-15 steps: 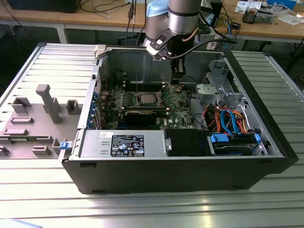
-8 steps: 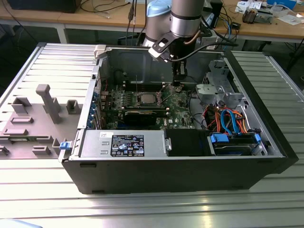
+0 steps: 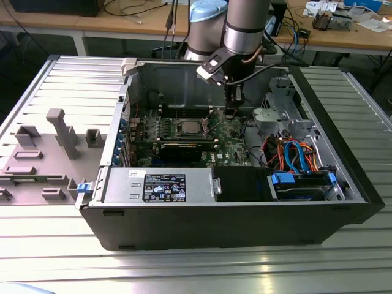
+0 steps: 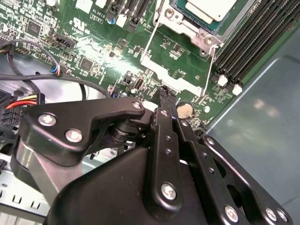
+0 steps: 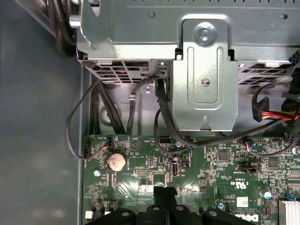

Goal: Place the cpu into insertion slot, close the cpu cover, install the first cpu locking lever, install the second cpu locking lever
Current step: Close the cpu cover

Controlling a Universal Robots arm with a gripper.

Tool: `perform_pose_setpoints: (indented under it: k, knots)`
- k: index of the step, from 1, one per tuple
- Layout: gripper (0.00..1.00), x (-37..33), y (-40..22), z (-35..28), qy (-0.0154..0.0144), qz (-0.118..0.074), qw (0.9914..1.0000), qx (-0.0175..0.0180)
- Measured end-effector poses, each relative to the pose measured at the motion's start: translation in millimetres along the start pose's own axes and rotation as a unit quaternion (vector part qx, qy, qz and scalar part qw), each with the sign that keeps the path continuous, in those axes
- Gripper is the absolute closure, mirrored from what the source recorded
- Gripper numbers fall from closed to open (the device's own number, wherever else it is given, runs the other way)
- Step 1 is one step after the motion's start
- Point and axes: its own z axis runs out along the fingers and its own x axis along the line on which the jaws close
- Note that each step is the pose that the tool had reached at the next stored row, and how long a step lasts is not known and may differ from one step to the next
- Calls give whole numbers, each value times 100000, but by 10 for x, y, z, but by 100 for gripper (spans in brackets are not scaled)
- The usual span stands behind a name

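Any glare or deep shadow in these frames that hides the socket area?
Exterior view: bright sheen on the ribbed table, the case interior dimmer. Second wrist view: glare streaks across the motherboard, and the cpu washes pale. First wrist view: mostly even light, the gripper a dark shape against the board.

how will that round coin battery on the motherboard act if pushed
The coin battery is probably slippery, being smooth shiny metal. It lies flat on the motherboard, so it likely won't roll or tip.
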Motion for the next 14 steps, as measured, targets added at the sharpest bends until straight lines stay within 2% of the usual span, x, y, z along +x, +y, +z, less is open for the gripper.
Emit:
perform_pose_setpoints:
  k: [14]
  knots:
    - [89, 1, -37, 4, 7, -15, 100000, 118]
